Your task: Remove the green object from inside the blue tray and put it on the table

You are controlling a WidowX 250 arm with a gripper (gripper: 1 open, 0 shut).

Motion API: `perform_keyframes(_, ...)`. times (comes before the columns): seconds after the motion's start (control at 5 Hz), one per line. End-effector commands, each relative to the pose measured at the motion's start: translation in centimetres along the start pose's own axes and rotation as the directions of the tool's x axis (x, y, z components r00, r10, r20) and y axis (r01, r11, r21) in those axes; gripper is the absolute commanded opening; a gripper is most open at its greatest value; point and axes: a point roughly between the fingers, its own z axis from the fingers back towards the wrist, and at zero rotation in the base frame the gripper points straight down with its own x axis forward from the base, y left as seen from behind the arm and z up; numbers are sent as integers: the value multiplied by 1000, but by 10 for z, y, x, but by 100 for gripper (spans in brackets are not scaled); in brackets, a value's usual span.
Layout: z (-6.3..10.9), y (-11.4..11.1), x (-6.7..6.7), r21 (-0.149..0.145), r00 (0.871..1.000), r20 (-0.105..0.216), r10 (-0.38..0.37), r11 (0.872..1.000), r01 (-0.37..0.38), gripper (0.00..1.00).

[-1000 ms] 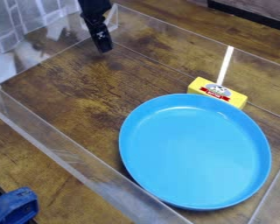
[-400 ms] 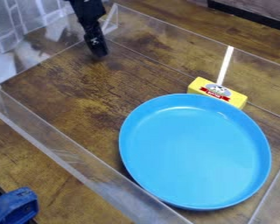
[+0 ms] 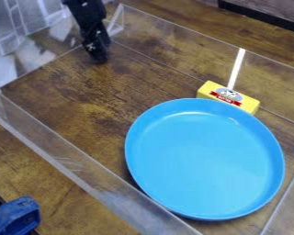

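Camera view looks down from a high angle at one corner of a walled work area. Nearest, at the bottom left edge, a piece of blue plastic (image 3: 12,218) lies outside the clear acrylic wall (image 3: 63,156) that runs diagonally along the near left side. Inside the walls, the surface (image 3: 125,87) is dark brown wood grain with pale worn streaks. On its near right part sits the blue tray (image 3: 205,158), a large round shallow dish with a low raised rim; its whole inner face shows plain blue. No green object can be made out in the tray or anywhere on the surface. Just beyond the far right rim of the tray, close to it though contact cannot be told, lies a small yellow block (image 3: 227,96) with a red and white mark on top, and a thin white stick (image 3: 238,64) rises from behind it toward the far side. At the far left, well apart from the tray, the black gripper (image 3: 96,50) points steeply down over the surface near the far acrylic wall; it is blurred, its jaws close together, with nothing seen between them
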Motion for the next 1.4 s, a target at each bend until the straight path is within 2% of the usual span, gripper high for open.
perform_keyframes(0.0,31,15,4,47,994,31,-104,994,103,100)
perform_keyframes(0.2,32,12,6,14,985,42,-165,986,165,100)
perform_keyframes(0.6,43,21,1,15,987,47,-157,988,156,100)
perform_keyframes(1.0,33,6,2,15,986,62,-154,988,153,100)
perform_keyframes(1.2,31,15,1,32,991,57,-123,992,122,100)
